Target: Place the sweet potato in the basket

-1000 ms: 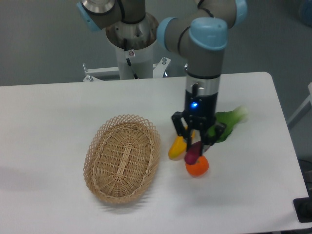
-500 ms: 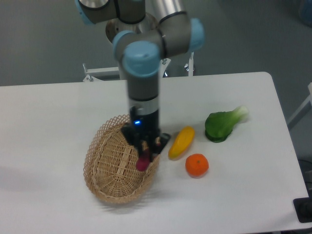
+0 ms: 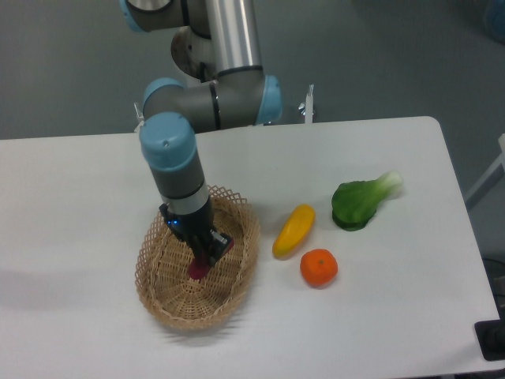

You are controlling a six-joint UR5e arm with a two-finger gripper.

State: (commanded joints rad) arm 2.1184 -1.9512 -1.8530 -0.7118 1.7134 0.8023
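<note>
Over the middle of the wicker basket [image 3: 170, 296] the gripper [image 3: 207, 257] grasps the sweet potato [image 3: 198, 269]. Its long axis lies crosswise through the fingers, lower tip near or touching the woven floor.

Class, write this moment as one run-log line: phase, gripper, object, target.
phase: placing | gripper: shut on sweet potato | object: sweet potato held low inside basket, not released | target: basket
</note>
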